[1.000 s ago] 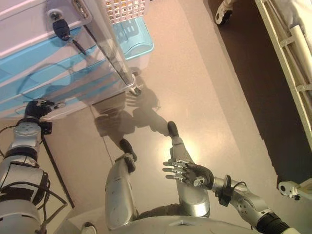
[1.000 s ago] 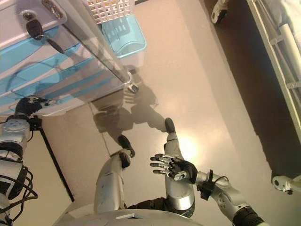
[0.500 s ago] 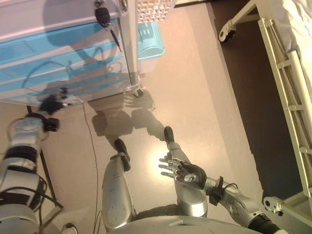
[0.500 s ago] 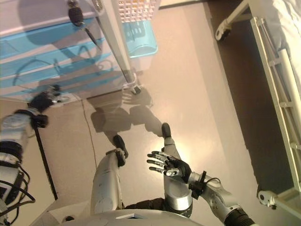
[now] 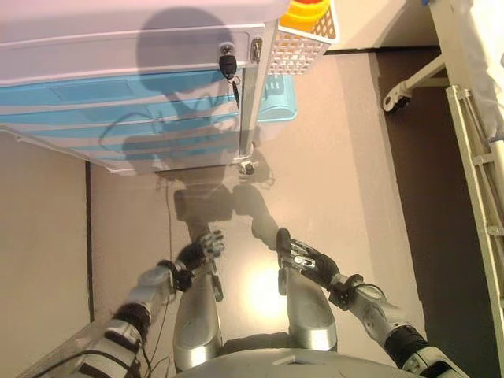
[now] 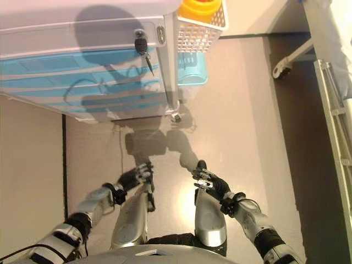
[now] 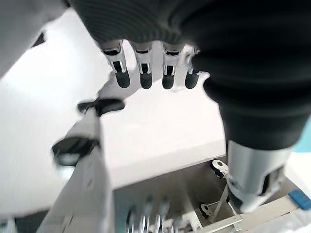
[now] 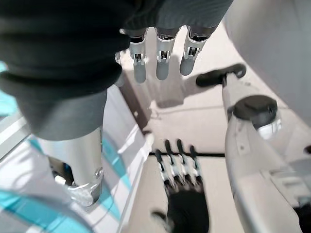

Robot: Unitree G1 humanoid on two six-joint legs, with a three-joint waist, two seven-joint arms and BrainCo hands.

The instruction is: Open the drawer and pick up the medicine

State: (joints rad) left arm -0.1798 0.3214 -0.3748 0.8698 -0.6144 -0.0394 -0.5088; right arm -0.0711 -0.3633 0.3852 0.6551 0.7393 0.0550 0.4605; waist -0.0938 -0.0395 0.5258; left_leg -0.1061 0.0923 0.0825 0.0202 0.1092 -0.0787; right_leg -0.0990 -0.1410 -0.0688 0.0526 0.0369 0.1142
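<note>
One drawer cabinet (image 5: 134, 94) far left, blue drawers (image 5: 118, 118) all shut, one key (image 5: 228, 63) in its lock. Medicine not visible. Left hand (image 5: 201, 248) and right hand (image 5: 303, 258) low over the floor (image 5: 346, 157), near side, fingers straight, empty.

The cabinet (image 5: 118, 47) at the far left is white, its drawers (image 5: 118, 118) light blue with paler stripes. To its right hangs a white lattice basket (image 5: 303, 47) holding a yellow container (image 5: 305, 12). The floor (image 5: 331, 157) is beige, turning dark brown at the right.
</note>
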